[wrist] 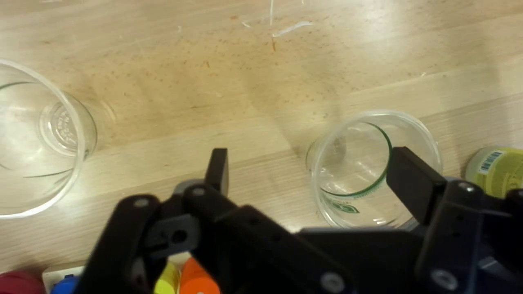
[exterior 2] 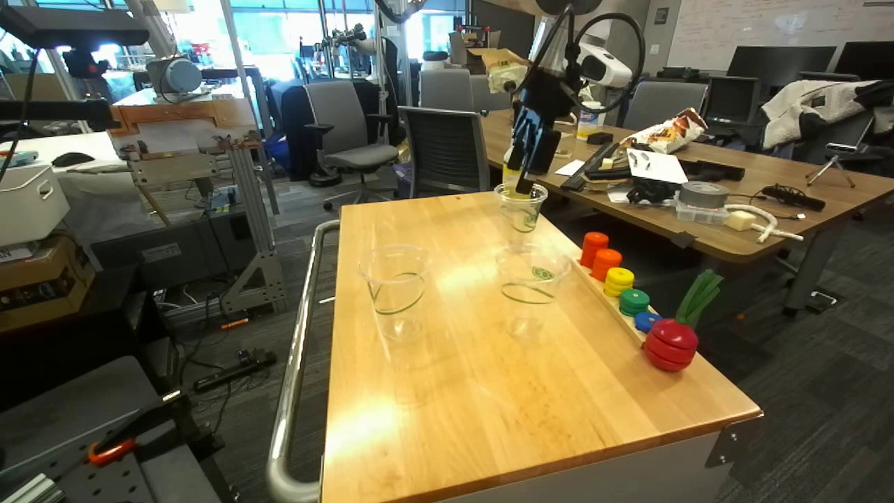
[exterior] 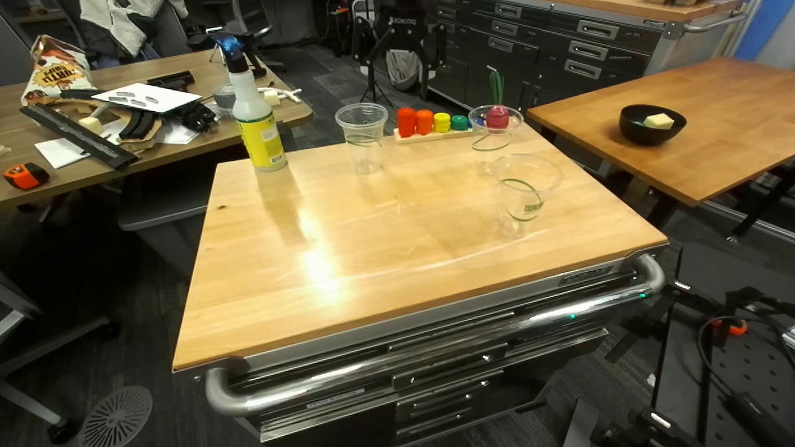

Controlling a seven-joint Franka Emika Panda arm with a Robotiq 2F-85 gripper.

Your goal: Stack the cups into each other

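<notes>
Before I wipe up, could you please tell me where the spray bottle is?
In an exterior view, the spray bottle stands near the far left corner of the worktop, left of a clear cup.

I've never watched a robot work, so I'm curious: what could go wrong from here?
In the wrist view, one finger of the open gripper overlaps a cup, so lowering straight down might knock its rim. The yellow-labelled bottle stands near that cup and could be bumped. The cup is also see-through, so its edges may be hard to judge.

Shared tabletop (exterior: 404,233), both exterior views slanting down, wrist view close above
</notes>
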